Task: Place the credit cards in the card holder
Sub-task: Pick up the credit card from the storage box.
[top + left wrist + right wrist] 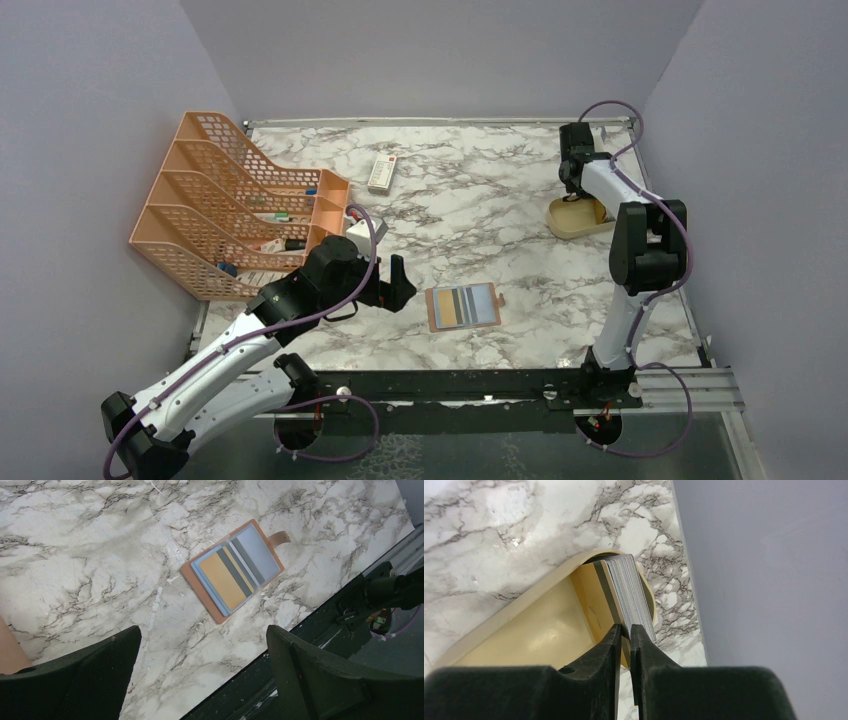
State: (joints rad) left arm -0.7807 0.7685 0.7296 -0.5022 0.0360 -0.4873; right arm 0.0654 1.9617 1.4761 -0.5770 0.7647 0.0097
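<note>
We saw the card holder [463, 307] lying open and flat on the marble table [480, 220], near the front edge and between the two arms. Its slots held overlapping credit cards [232, 572]: a gold-yellow one with a dark stripe, pale blue ones and a grey one. The left wrist view showed this layering and the small clasp tab [280, 537] sticking out from one side. From above the cards read only as coloured bands.

The left pincer [202, 635] hovered just left of the holder with its fingers [320, 675] spread wide, holding nothing.

At the far right a tan shallow tray [524, 602] held a stack of cards [631, 592] standing on edge against its far rim, a gold card with a dark stripe on the near side and grey ones behind. Only the right wrist view revealed them clearly, as the arm covered part of the tray's inside from above. The right pincer [625, 640] was pressed almost together, pinching the near edge of that stack.

The orange mesh file rack [215, 200] at the left held small items in its compartments, too small to name. A white remote-like item [382, 172] lay beside it.
</note>
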